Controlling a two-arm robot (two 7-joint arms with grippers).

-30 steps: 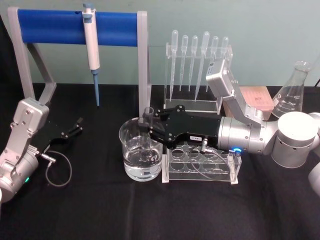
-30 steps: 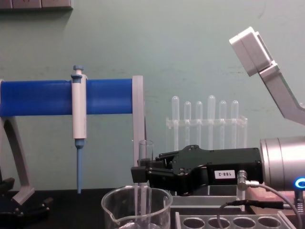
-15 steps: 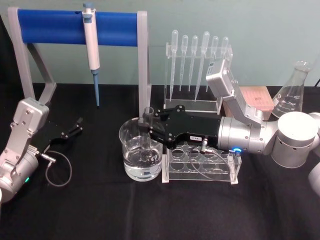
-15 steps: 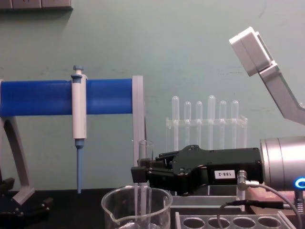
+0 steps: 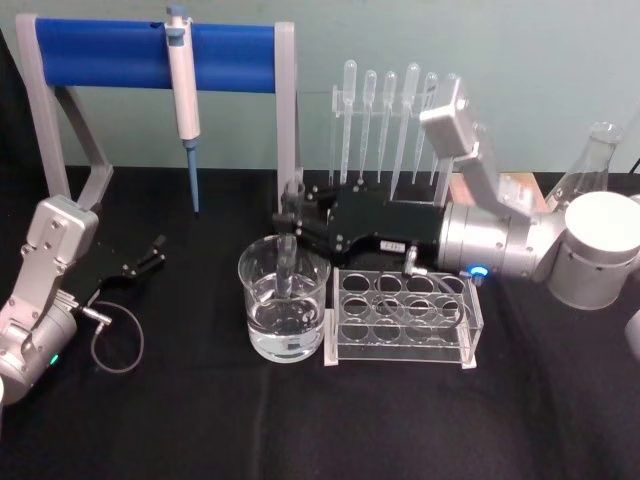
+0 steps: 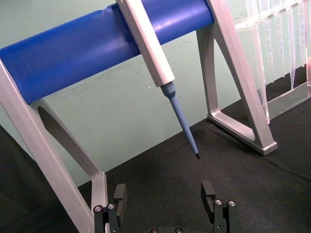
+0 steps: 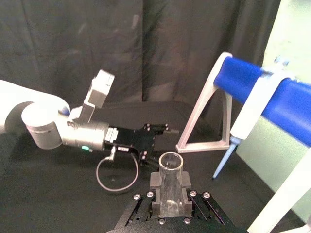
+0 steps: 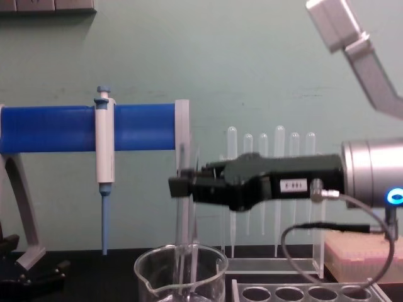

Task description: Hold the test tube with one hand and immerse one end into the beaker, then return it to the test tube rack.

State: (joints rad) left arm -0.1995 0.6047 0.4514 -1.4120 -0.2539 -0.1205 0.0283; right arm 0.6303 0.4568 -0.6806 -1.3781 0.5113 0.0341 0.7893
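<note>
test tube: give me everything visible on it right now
The test tube is clear glass, finger-wide, with an open rimmed top seen from the right wrist view. It stands upright, clamped near its top by the right claw. Its lower end hangs inside the beaker, apparently above the liquid; contact with the liquid cannot be told.

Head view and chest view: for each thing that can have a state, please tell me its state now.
test tube: upright, held by the right gripper, lower end inside the beaker.
beaker: upright, partly filled with clear liquid.
right gripper: shut on the test tube, above the beaker.
left gripper: open, holding nothing, low over the table at the left.
tube rack: holes empty.
pipettor: hanging on the blue stand.
</note>
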